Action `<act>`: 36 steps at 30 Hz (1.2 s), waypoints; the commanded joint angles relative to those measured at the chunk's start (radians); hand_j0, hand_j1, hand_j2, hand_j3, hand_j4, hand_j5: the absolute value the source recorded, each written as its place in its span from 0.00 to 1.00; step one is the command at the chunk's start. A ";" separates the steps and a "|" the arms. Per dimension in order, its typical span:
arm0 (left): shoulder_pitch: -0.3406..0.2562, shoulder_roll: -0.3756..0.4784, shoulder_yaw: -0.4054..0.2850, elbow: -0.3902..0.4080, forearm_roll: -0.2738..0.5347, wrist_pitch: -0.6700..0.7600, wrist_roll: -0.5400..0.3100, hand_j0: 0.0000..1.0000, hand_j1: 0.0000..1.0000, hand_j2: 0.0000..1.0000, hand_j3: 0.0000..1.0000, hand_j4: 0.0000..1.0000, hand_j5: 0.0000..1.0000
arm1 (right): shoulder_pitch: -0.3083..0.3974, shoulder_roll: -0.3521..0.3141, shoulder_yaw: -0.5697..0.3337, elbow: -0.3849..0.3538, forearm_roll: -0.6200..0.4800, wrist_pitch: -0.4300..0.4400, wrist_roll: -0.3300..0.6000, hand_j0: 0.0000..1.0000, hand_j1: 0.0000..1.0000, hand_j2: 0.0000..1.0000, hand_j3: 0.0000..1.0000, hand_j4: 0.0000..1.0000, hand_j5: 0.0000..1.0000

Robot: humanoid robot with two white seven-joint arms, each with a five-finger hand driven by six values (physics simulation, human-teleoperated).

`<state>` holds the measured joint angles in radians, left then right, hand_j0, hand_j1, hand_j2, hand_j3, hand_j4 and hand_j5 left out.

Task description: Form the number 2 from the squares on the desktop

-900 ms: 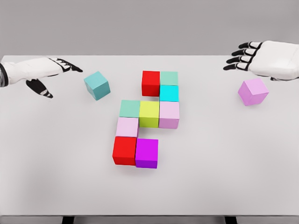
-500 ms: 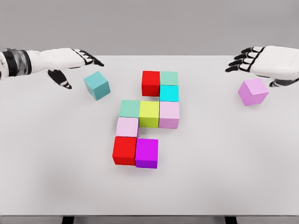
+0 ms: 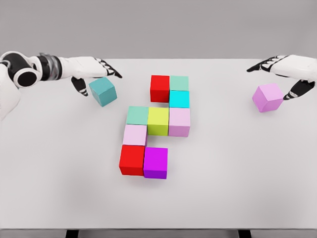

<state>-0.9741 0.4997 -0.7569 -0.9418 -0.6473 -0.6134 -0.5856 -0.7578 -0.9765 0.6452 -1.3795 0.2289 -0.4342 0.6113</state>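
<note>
Several coloured cubes form a block pattern mid-table: a red cube (image 3: pixel 159 88), green cube (image 3: pixel 179 83), cyan cube (image 3: pixel 179 98), pale pink cube (image 3: pixel 179 121), yellow-green cube (image 3: pixel 158 121), green cube (image 3: pixel 137 115), pale pink cube (image 3: pixel 134 134), red cube (image 3: pixel 132 159) and magenta cube (image 3: pixel 155 162). A loose teal cube (image 3: pixel 103 90) lies tilted at the upper left. My left hand (image 3: pixel 94 72) hovers just over and behind it, fingers spread. A loose violet cube (image 3: pixel 268 97) sits at the right, with my right hand (image 3: pixel 286 74) open above it.
The white table (image 3: pixel 237 173) stretches wide in front of the pattern. Its far edge runs just behind both hands.
My left hand has slid rightward until it reaches over the teal cube. My right hand has turned and lowered toward the violet cube, thumb now beside it. No cube has moved.
</note>
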 commanded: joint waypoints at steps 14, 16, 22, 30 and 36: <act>-0.002 -0.073 -0.004 0.075 -0.169 0.003 0.096 1.00 1.00 1.00 1.00 1.00 1.00 | -0.023 0.067 0.076 0.174 0.000 0.017 0.000 1.00 1.00 1.00 1.00 1.00 1.00; 0.002 -0.075 -0.013 0.092 -0.187 0.003 0.116 0.99 0.99 0.99 0.99 0.99 0.99 | -0.032 0.084 0.077 0.192 0.006 0.017 0.000 1.00 1.00 1.00 1.00 1.00 1.00; 0.006 -0.072 -0.044 0.098 -0.189 0.003 0.153 0.99 0.99 0.99 0.99 0.99 0.99 | -0.044 0.113 0.103 0.255 0.009 0.017 0.000 1.00 1.00 1.00 1.00 1.00 1.00; 0.009 -0.069 -0.065 0.130 -0.187 0.003 0.161 0.61 0.61 0.61 0.61 0.61 0.61 | -0.072 0.165 0.113 0.346 0.038 0.017 0.000 1.00 1.00 1.00 1.00 1.00 1.00; 0.009 -0.066 -0.059 0.130 -0.181 0.003 0.161 0.49 0.49 0.49 0.49 0.49 0.49 | -0.086 0.186 0.113 0.384 0.083 0.017 0.000 1.00 1.00 1.00 1.00 1.00 1.00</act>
<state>-0.9634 0.4321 -0.8116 -0.8161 -0.8150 -0.6023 -0.4169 -0.8437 -0.7978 0.7585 -1.0104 0.3010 -0.4185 0.6112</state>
